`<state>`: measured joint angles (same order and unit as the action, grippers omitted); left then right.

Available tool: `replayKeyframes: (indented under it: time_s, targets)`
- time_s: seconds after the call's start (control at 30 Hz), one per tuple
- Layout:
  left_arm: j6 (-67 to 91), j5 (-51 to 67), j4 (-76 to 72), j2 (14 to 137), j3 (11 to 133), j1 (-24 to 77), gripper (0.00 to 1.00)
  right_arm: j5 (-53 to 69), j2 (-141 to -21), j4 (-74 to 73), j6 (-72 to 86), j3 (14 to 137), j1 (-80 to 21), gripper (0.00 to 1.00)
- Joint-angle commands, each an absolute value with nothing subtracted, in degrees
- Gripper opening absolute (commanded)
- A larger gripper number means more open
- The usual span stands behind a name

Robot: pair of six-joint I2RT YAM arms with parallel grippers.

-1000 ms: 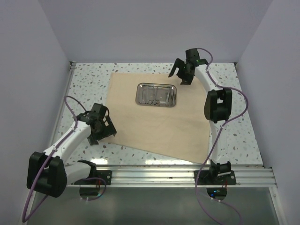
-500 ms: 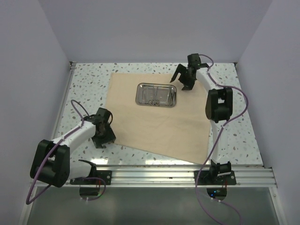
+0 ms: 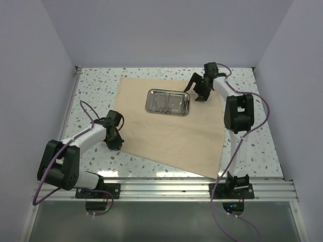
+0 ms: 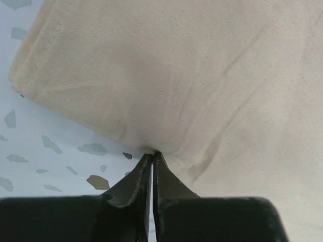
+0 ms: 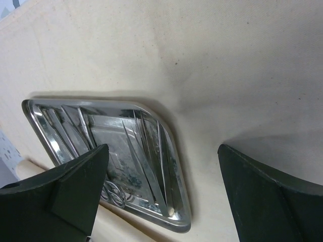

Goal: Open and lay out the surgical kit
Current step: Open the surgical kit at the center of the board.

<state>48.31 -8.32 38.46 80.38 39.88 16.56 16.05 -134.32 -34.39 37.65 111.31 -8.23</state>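
Note:
The beige cloth wrap (image 3: 171, 133) lies spread flat on the table. On its far half sits the shiny steel tray (image 3: 168, 91), with slim steel instruments (image 3: 162, 105) inside. My left gripper (image 3: 115, 143) is low at the cloth's near-left edge. In the left wrist view, the left gripper (image 4: 153, 154) is shut on that edge and the cloth wrap (image 4: 202, 75) puckers at the tips. My right gripper (image 3: 197, 91) hovers open just right of the tray. The right wrist view shows the right gripper (image 5: 161, 146) over the tray (image 5: 180, 223), tweezers (image 5: 146, 166) and scissor rings (image 5: 113, 194).
The speckled table (image 3: 252, 146) shows around the cloth. Plain walls close the left, back and right sides. A metal rail (image 3: 192, 187) with both arm bases runs along the near edge.
My left gripper dropped to the cloth's near-left edge and closed from wide open. The right gripper shifted slightly toward the near side and lower, still open beside the tray.

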Motion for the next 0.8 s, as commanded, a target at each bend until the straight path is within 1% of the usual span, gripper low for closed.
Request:
replayKeyframes:
  time_s: [0.0, 0.03, 0.23, 0.3, 0.43, 0.53, 0.7, 0.77]
  targets:
    - [47.2, -12.3, 30.2, 86.5, 36.6, 16.5, 0.04, 18.4, -130.3, -34.5, 38.1, 106.4, -7.4, 0.94]
    - [46.8, -12.1, 29.6, 87.4, 37.1, 16.5, 0.00, 18.6, -129.1, -34.0, 38.1, 105.3, -7.1, 0.93]
    - [45.0, -9.6, 28.8, 89.6, 39.5, 16.5, 0.00, 19.6, -124.8, -30.5, 38.5, 96.5, -6.6, 0.93]
    - [44.7, -9.0, 31.2, 87.1, 40.6, 17.1, 0.00, 20.0, -123.4, -30.1, 38.5, 94.5, -6.3, 0.93]
    - [45.9, -7.3, 42.8, 77.5, 43.5, 19.2, 0.00, 19.7, -120.5, -29.7, 38.1, 91.8, -6.4, 0.93]
    - [47.5, -6.0, 52.2, 68.0, 45.2, 20.1, 0.00, 18.7, -119.2, -29.7, 37.7, 90.7, -6.2, 0.93]
    - [48.3, -1.6, 66.3, 59.7, 46.1, 20.6, 0.00, 18.2, -120.7, -29.9, 38.0, 91.6, -6.2, 0.93]
    - [48.3, 1.0, 69.6, 56.2, 46.1, 20.7, 0.00, 18.0, -121.3, -29.9, 38.1, 92.3, -6.1, 0.93]
